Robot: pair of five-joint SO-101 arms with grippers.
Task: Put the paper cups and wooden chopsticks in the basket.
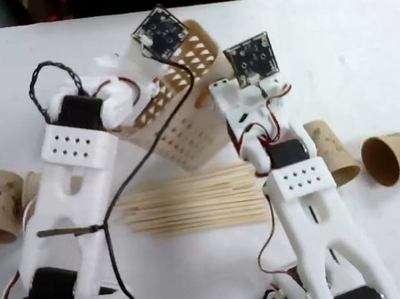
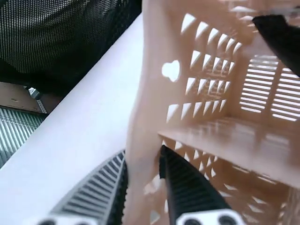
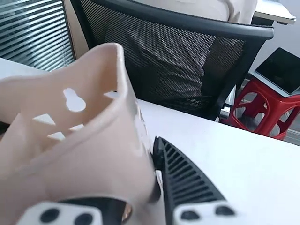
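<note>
The basket (image 1: 195,139) is moulded in smooth, faintly glossy tan plastic. The chopsticks (image 1: 192,203) are cut from pale, bare wood, the cups (image 1: 398,154) rolled from matt brown paper. The fingers (image 2: 187,187) are ribbed in black plastic.

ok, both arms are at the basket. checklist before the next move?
1. Left gripper on basket wall: ok, one finger on each side of the wall.
2. Right gripper on basket rim: ok, looks clamped.
3. Basket level: not ok, looks tilted in the high view.
4. Wooden chopsticks loaded: not ok, piled on the table between the arms.
5. Paper cups loaded: not ok, lying on their sides on the table, outside both arms.
</note>
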